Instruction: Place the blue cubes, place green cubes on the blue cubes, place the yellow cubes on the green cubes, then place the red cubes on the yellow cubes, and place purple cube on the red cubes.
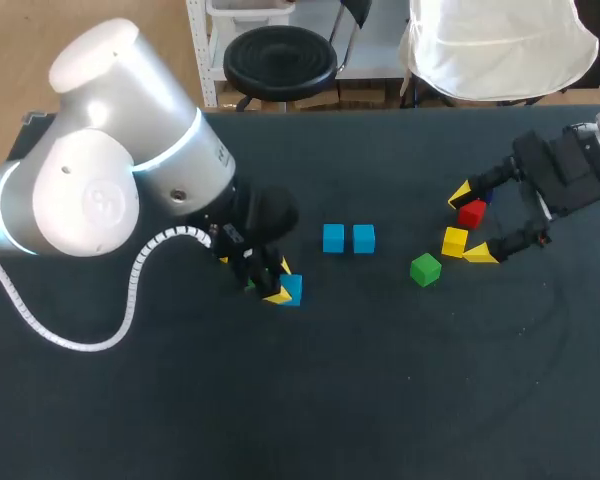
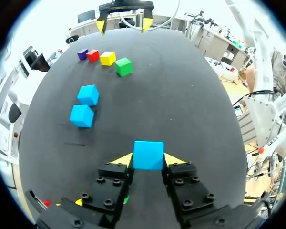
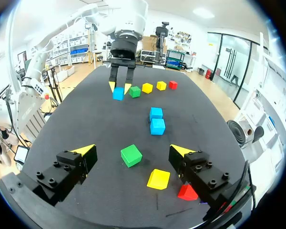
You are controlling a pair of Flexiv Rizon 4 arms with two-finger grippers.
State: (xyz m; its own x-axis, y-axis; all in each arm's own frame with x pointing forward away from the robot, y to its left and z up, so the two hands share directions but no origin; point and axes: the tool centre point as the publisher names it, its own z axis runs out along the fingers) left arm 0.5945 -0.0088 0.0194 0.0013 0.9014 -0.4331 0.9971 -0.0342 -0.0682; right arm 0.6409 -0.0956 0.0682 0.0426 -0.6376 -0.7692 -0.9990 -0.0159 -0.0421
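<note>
The left gripper [image 2: 148, 159] is clamped on a small blue cube [image 2: 148, 152], near the pair of blue cubes [image 1: 333, 238] lying side by side on the dark bench [image 1: 380, 400]. It is best set flush and square against that pair, giving the green cube [image 1: 426, 269] a level seat. The right gripper [image 1: 470, 224] hangs open around a red cube [image 1: 471, 213] and a yellow cube [image 1: 454, 241].

Table [image 1: 380, 420] plain dark charcoal, unpatterned. Solid colours throughout: blue cubes [image 1: 333, 238], green cube [image 1: 425, 269], yellow cube [image 1: 454, 241], red cube [image 1: 471, 213], purple cube [image 2: 82, 54]. Left gripper [image 2: 148, 161] and right gripper [image 3: 132, 150] black with bright yellow tips.
</note>
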